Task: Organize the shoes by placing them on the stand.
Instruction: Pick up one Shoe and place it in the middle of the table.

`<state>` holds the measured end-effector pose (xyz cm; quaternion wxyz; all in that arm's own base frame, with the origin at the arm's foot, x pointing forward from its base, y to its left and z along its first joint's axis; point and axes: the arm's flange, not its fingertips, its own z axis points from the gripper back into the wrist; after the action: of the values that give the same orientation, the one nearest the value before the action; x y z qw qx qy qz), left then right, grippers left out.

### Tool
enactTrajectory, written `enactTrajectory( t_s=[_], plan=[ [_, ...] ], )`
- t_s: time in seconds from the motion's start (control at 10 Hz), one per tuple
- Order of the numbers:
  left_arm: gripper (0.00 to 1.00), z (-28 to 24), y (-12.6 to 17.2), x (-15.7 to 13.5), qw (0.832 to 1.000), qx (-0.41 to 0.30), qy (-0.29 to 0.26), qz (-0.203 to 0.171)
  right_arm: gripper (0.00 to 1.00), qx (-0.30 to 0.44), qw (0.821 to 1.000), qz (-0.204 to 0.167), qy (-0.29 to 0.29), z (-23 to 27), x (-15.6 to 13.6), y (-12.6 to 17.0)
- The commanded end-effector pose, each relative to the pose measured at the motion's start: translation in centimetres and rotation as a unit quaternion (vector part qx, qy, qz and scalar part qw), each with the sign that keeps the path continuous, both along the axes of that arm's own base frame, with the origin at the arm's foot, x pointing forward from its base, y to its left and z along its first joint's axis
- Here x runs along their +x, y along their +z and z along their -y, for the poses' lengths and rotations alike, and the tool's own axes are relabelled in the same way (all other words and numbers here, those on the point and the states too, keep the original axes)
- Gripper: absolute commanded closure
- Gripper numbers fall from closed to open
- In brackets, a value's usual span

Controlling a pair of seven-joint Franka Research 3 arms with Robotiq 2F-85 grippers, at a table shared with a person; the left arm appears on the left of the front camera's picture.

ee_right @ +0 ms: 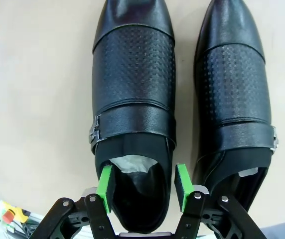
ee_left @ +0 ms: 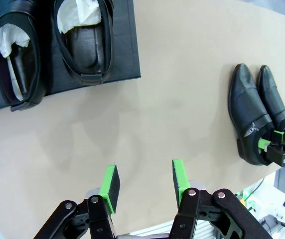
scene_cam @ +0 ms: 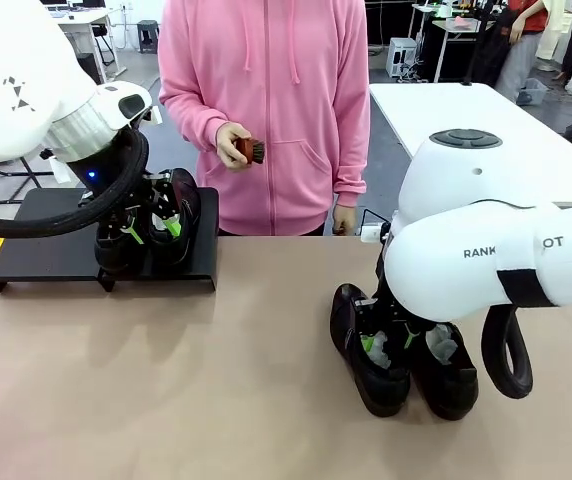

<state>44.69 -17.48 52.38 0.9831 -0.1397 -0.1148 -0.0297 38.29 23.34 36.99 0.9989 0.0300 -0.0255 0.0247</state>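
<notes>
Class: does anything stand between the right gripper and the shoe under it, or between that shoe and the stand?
Nothing between them: the right gripper straddles one wall at the heel of the shoe. Toward the stand lies bare table, but the open left gripper hangs by the two shoes already there and may block the way.

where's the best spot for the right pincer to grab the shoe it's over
The heel end, from straight above. The shoe stands upright on its sole, and its wall beside the paper-stuffed opening is narrow enough that the right pincer straddles it. One pad goes inside, the other into the gap to its neighbour. The glossy tapered toe would likely slip.
</notes>
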Motion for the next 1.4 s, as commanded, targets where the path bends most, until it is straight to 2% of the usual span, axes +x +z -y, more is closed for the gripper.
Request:
enactTrajectory(
  t_s=[0.0,0.4,0.5,0.8,1.1,1.3],
  plan=[
    [0.43,-0.2,0.1,-0.1,1.000,-0.001,0.001,0.000,0.36,-0.009,1.000,0.010,-0.022,0.5,-0.1,-0.7],
    [0.43,-0.2,0.1,-0.1,1.000,-0.001,0.001,0.000,0.36,-0.013,1.000,-0.008,-0.015,0.8,-0.2,-2.1],
    [0.43,-0.2,0.1,-0.1,1.000,-0.001,0.001,0.000,0.45,-0.016,1.000,-0.007,-0.008,0.8,-0.2,-2.0],
    [0.43,-0.2,0.1,-0.1,1.000,-0.001,0.001,0.000,0.99,-0.024,1.000,-0.014,0.000,0.6,0.1,-2.6],
    [0.43,-0.2,0.1,-0.1,1.000,-0.001,0.001,0.000,1.00,-0.027,0.999,-0.017,0.002,0.5,0.4,-2.7],
    [0.43,-0.2,0.1,-0.1,1.000,-0.001,0.001,0.000,1.00,-0.020,1.000,-0.006,-0.002,0.3,0.2,-1.2]
  ],
)
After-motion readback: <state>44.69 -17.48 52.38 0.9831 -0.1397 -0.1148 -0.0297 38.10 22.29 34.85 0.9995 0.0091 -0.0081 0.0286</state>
